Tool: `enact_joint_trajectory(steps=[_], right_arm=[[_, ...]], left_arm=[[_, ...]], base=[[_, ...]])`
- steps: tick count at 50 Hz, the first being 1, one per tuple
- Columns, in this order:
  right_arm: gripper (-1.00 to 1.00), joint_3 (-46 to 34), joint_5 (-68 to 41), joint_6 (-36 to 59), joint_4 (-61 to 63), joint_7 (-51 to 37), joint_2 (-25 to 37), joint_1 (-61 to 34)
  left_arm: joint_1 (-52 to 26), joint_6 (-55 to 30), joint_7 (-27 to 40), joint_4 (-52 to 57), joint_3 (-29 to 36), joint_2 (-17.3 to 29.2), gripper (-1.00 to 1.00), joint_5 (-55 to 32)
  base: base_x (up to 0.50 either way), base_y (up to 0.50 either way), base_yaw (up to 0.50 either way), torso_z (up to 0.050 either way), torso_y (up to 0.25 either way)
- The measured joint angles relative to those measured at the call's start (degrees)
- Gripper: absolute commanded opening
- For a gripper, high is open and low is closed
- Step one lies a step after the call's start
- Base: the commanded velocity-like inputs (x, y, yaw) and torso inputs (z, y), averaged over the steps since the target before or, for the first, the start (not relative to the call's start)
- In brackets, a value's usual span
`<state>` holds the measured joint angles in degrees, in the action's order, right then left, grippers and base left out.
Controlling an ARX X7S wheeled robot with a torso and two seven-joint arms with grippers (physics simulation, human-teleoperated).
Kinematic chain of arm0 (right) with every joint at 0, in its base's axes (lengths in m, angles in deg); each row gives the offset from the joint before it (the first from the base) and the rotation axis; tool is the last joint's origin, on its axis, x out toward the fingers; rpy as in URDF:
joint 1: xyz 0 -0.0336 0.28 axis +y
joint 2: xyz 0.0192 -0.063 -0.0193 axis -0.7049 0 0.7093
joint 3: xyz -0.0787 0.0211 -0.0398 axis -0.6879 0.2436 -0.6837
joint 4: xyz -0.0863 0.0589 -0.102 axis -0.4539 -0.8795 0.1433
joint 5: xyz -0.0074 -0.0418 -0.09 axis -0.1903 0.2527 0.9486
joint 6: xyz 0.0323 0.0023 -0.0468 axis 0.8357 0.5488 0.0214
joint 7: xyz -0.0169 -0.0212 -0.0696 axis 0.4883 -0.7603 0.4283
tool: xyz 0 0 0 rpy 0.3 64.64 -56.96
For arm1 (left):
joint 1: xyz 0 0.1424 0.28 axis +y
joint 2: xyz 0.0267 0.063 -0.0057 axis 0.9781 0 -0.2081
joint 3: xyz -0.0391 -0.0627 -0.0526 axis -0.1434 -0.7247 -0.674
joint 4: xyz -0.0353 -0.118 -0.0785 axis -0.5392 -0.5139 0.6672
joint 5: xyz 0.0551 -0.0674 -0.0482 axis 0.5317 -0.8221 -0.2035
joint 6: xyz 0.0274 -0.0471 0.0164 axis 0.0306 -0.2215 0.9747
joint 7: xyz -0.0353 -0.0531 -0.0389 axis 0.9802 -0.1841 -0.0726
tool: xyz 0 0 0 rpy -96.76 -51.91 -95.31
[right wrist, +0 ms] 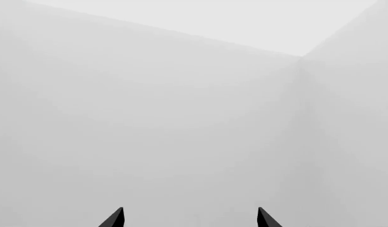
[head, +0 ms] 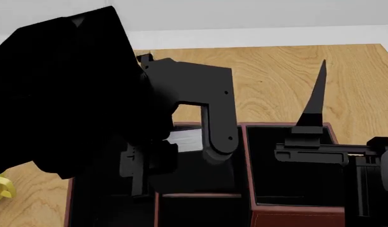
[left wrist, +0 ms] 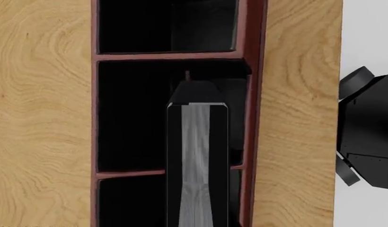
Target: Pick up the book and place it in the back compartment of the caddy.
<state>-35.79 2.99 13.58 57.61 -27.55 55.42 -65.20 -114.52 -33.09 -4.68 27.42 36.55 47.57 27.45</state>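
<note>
The book (left wrist: pixel 197 156) is a thin black slab with a pale grey page edge. My left gripper (left wrist: pixel 197 223) is shut on it and holds it edge-on over the caddy (left wrist: pixel 175 56), a box with dark red-brown walls and black sections. In the left wrist view the book's free end is over the section between two dividers, close to one long wall. In the head view my left arm hides part of the book; a pale strip of page edge (head: pixel 184 139) shows in the caddy's (head: pixel 245 156) far middle part. My right gripper (head: pixel 315 101) is open, empty, and points up above the caddy's right side.
A yellow mug (head: pixel 1 190) lies on the wooden table (head: pixel 276 80) at the near left. The robot's black base (left wrist: pixel 369 127) shows past the table edge. The right wrist view shows only a blank pale wall beyond the gripper (right wrist: pixel 189 217).
</note>
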Motion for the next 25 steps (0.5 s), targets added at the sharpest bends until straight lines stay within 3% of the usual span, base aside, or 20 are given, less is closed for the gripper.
enact_joint_trajectory(steps=[25], right_arm=[[1.0,-0.53,-0.64,0.07,-0.88,0.76,-0.57,-0.86]], left_arm=[[1.46,-0.25,2.75,-0.66,0.75,-0.69,-1.0,-3.73]], base=[[0.0,0.0,0.0,0.0,0.001]])
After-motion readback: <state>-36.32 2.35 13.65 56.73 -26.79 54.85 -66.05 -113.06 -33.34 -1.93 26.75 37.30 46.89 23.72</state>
